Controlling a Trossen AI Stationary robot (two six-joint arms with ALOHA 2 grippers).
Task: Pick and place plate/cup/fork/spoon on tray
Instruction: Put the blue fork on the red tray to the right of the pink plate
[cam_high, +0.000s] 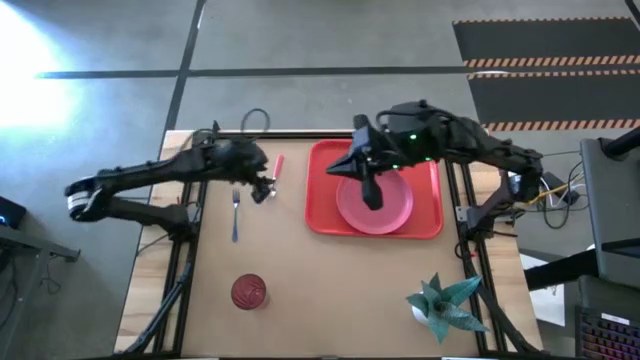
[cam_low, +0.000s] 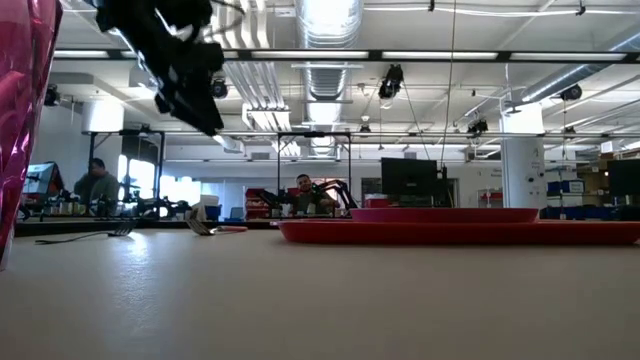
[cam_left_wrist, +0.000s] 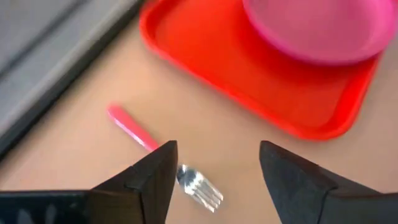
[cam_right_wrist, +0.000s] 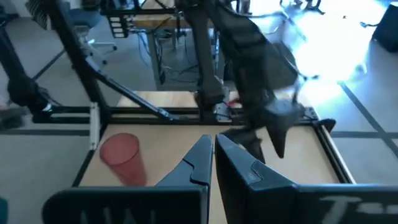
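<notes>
The pinkish-red plate (cam_high: 385, 208) lies flat in the red tray (cam_high: 322, 205) at the table's far right. My right gripper (cam_high: 373, 195) hovers over the plate, shut and empty (cam_right_wrist: 213, 158). The fork, with a pink handle (cam_left_wrist: 129, 127) and a silver head (cam_left_wrist: 199, 186), lies flat on the table left of the tray (cam_high: 279, 164). My left gripper (cam_left_wrist: 214, 180) is open above the fork's head, clear of it (cam_high: 268, 187). A second fork (cam_high: 235, 215) lies flat on the table further left. The dark-red cup (cam_high: 249, 292) stands upright near the front edge.
A green paper plant (cam_high: 443, 305) sits at the table's near right corner. Bare table lies between the cup, the second fork and the tray's near rim. In the low view the cup (cam_low: 20, 120) fills the left edge, and people sit in the room behind (cam_low: 303, 192).
</notes>
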